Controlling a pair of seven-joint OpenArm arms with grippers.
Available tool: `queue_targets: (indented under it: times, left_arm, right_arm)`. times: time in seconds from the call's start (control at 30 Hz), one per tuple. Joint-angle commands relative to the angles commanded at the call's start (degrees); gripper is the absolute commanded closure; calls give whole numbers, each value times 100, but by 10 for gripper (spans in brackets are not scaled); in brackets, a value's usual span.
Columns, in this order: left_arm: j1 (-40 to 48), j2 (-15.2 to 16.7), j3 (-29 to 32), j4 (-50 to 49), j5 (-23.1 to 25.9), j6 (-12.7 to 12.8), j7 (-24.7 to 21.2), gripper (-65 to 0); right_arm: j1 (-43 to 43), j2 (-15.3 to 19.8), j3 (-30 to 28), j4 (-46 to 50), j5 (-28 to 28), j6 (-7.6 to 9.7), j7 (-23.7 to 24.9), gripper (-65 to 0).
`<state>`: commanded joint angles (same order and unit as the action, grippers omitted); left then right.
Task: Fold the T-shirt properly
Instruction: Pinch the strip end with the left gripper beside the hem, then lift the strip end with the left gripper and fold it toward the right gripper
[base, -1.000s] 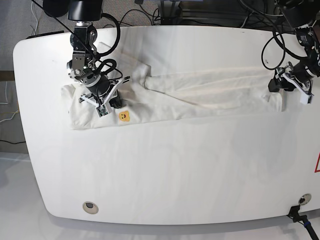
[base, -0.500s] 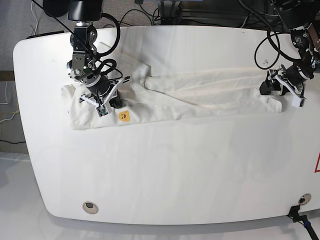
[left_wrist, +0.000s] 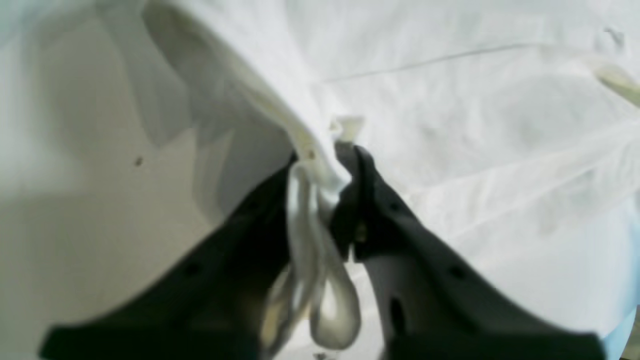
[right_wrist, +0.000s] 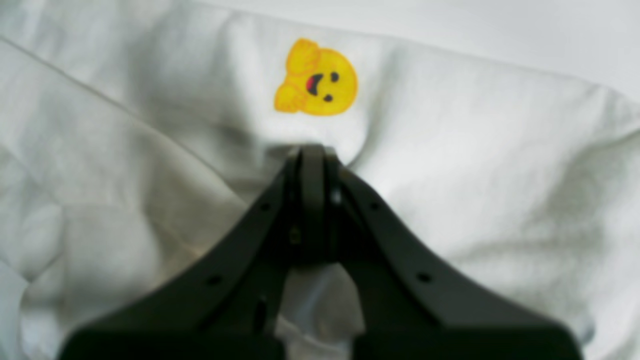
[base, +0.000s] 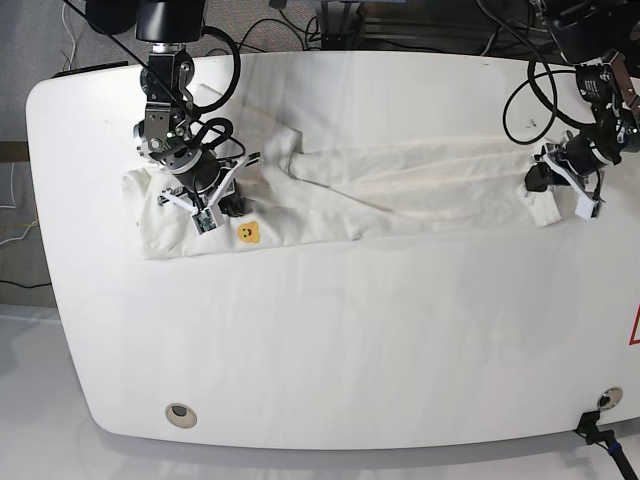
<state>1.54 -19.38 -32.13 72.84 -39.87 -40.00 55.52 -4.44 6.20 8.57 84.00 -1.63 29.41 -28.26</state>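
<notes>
Both claws pinch the T-shirt (base: 400, 185).

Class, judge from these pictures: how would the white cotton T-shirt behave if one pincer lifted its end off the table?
The white cotton T-shirt would probably sag limply: fabric bunches into soft loops inside the left pincer. It likely drags rather than slides as one piece, since wrinkles ripple near the right pincer. It seems light for its size, lying thin on the white table.

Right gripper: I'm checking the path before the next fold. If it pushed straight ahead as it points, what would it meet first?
The right gripper, already shut on the T-shirt, would probably first run onto the yellow emoji print just ahead.
</notes>
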Motion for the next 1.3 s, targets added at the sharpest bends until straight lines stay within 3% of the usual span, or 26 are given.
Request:
queue_targets:
  times: [0.13,0.3,0.43,0.63,0.7,0.87,1.07,1.2,1.3]
  left_arm:
    - [-114,-9,0,53,0,0,0,0]
    - [-53,26,26,1073,35,0,18,0]
    - [70,35,466,1662,0,0,26,0]
    - [176,501,791,2084,9,0,26,0]
    - [149,545,1160,2119,0,0,26,0]
    - [-35,1108,1626,2110,35,0,26,0]
    - [-281,1495,2382,2092,35,0,26,0]
    - [-325,1864,2435,2084,44,0,26,0]
    - [-431,1943,2435,2057,44,0,26,0]
  right_arm:
    - [0,-18,0,-9,0,0,0,0]
    - [0,-26,0,-9,0,0,0,0]
    - [0,-26,0,-9,0,0,0,0]
    - [0,-26,0,-9,0,0,0,0]
    - [0,-26,0,-9,0,0,0,0]
    - [0,-26,0,-9,0,0,0,0]
    - [0,-35,0,-9,0,0,0,0]
    - [0,-35,0,-9,0,0,9,0]
    - [0,-35,0,-9,0,0,9,0]
